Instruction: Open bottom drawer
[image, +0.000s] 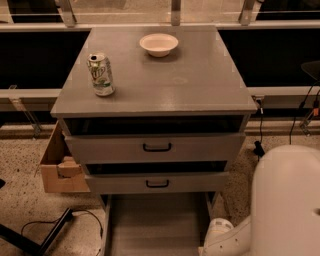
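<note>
the bottom drawer (155, 220) already stands far out at the foot of the cabinet (200, 85), and because the gripper is hidden below the picture's lower edge, its state i cannot tell, any hard pull now may drag the drawer off its rails.

gripper & bottom drawer (156, 225) front cut off (btm edge)
</note>
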